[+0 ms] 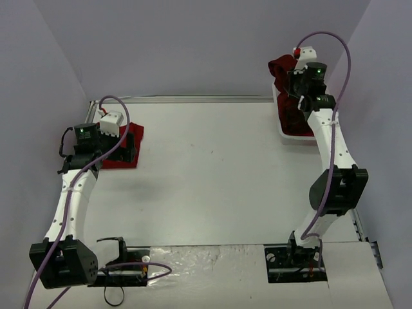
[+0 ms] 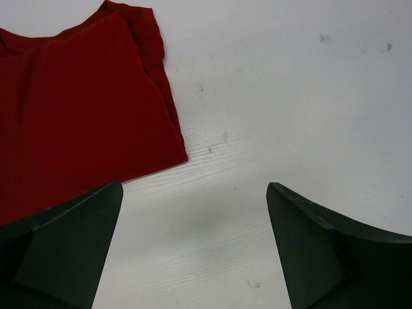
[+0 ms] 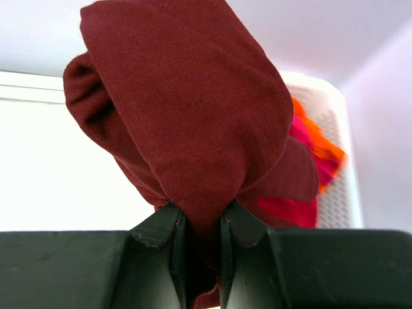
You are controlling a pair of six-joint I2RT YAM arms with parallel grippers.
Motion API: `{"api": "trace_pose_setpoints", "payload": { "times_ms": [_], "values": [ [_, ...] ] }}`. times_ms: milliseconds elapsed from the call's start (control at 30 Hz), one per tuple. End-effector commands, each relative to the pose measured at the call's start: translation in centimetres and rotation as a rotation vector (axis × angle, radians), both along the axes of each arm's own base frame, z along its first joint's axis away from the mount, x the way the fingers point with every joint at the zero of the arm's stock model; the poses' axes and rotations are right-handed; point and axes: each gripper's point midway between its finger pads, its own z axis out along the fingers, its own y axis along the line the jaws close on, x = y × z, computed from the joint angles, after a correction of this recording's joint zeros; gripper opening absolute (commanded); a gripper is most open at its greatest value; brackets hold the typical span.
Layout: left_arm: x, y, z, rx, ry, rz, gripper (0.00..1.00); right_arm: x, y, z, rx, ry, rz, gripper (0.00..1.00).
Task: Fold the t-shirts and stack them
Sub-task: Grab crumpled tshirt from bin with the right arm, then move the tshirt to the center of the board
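We judge one done and several left: the folded red t-shirt (image 2: 77, 116) lies upper left beside our wide-open, empty left gripper (image 2: 194, 188), while our right gripper (image 3: 198, 219) pinches the maroon t-shirt (image 3: 187, 116) above the basket (image 3: 335, 116) of unfolded other t-shirts (image 3: 318, 145), upper right.

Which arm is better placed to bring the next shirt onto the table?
Right. The right gripper is shut on the maroon shirt at the basket; the left gripper hangs open and empty beside the folded red shirt.
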Motion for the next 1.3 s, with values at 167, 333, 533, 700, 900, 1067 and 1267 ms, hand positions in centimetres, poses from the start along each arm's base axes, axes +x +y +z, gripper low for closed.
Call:
{"api": "trace_pose_setpoints", "payload": {
  "times_ms": [167,333,533,700,900,1067,1267],
  "values": [
    [0.1,0.2,1.7,-0.008,-0.045,0.007,0.94,-5.1,8.1,16.1,-0.022,-0.351,0.167,0.00],
    [0.2,0.2,1.5,-0.011,-0.039,0.009,0.94,-6.5,10.9,16.9,-0.011,-0.355,0.282,0.00],
    [0.3,0.4,1.6,-0.015,-0.039,0.018,0.94,-9.4,17.5,13.8,0.033,-0.251,0.623,0.00],
    [0.3,0.4,1.6,-0.016,-0.040,0.022,0.94,-13.2,22.4,9.9,0.052,-0.131,0.844,0.00],
    [0.4,0.3,1.5,-0.024,-0.035,0.017,0.94,-15.9,25.0,2.1,0.013,0.052,0.937,0.00],
    [0.5,0.3,1.4,-0.028,-0.030,0.017,0.94,-20.1,27.8,-5.9,-0.032,0.266,1.107,0.21],
    [0.4,0.4,1.4,-0.025,-0.032,0.018,0.94,-24.5,28.9,-12.2,-0.142,0.487,1.222,1.00]
  ]
}}
